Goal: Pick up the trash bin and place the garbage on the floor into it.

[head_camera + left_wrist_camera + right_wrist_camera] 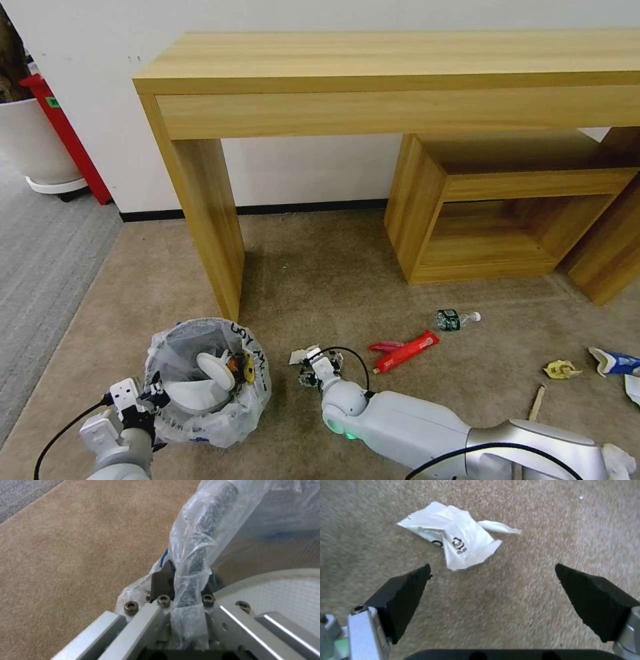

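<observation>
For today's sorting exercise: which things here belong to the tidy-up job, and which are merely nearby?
Part of the job:
- bin, held at its rim by the left end effector
- white wrapper below the open right end effector
- red wrapper
- small bottle
- yellow wrapper

Merely nearby:
- wooden desk
- white planter

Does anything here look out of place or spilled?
Yes. Litter is scattered over the beige carpet: a red wrapper, a small green-labelled bottle on its side, a crumpled white wrapper just ahead of the open right pincer.
</observation>
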